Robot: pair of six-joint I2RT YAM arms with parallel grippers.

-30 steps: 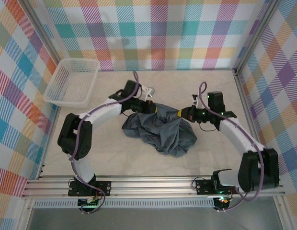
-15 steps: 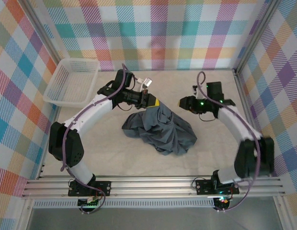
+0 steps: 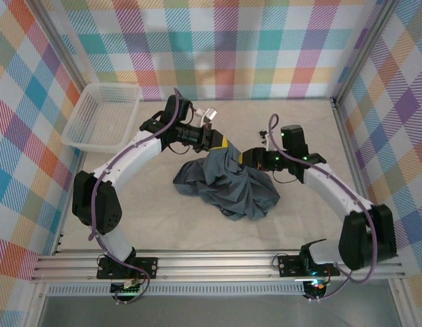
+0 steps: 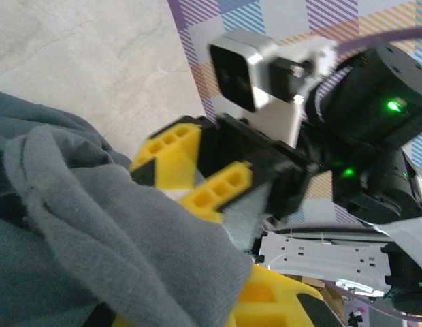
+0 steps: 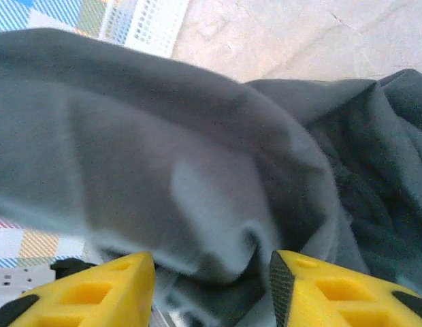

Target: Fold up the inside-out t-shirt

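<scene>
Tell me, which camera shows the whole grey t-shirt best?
The top external view: the whole t-shirt shows there, bunched up on the table, one part held up by the left gripper. The left wrist view gives a close-up fold; the right wrist view gives blurry cloth between the fingers of the right gripper.

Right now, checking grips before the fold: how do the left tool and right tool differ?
The left tool is shut, pinching up the far edge of the t-shirt; the right tool is open, cloth bulging between its fingers unclamped. The left tool points rightward, the right tool leftward. Both sit together at that far edge.
</scene>
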